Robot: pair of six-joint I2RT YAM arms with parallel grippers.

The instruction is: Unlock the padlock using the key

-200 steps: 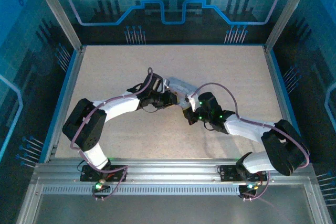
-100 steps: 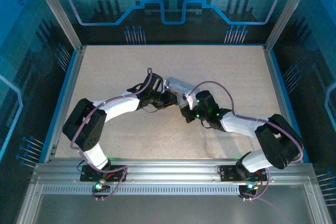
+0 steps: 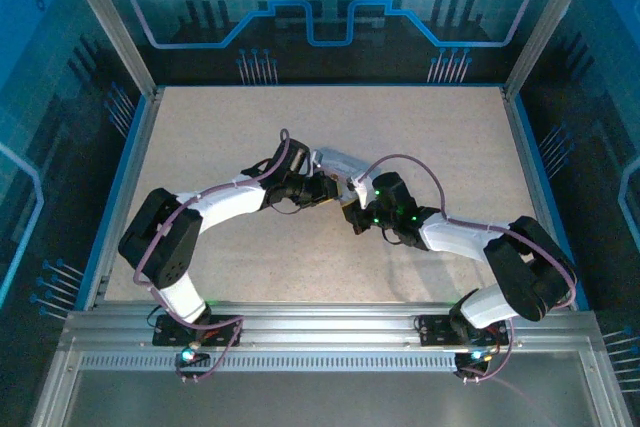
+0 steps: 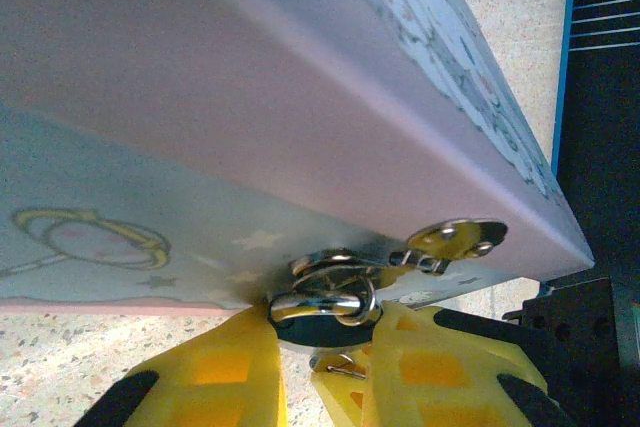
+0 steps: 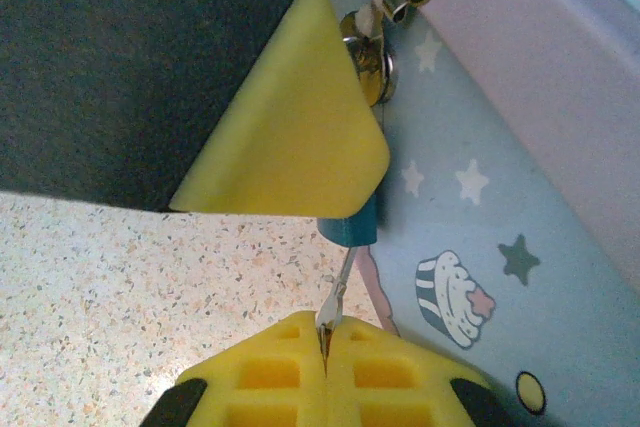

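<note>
The left gripper (image 4: 325,347) is closed on the padlock (image 4: 318,312), one yellow finger on each side of its round shiny body, and it has kept that pose over the last second. The right gripper (image 5: 325,362) is pressed together on the key (image 5: 338,297), a thin sliver. Its tip reaches up to a small bluish end poking out under the left gripper. I take that end for the keyhole side of the padlock, but I cannot tell whether the tip is seated.

The change is on the right: the elbow has swung in from the right edge of the table (image 3: 220,127), and the gripper has crept a touch closer to the left one. I read this as the key being fed in, so insertion is under way and the turn is not yet done. The shackle (image 4: 330,269) looks closed, threaded through the hasp (image 4: 455,239).

Padlock and hasp hang on the side wall of the box (image 4: 250,97), which lies about mid-table, well apart from every edge.

Several things crowd the work. The left gripper covers most of the padlock, and the box wall runs just beside the key, leaving little room to roll the wrist. The two wrists are nearly touching, and so thin a key may bend or slip if twisted off-axis
</note>
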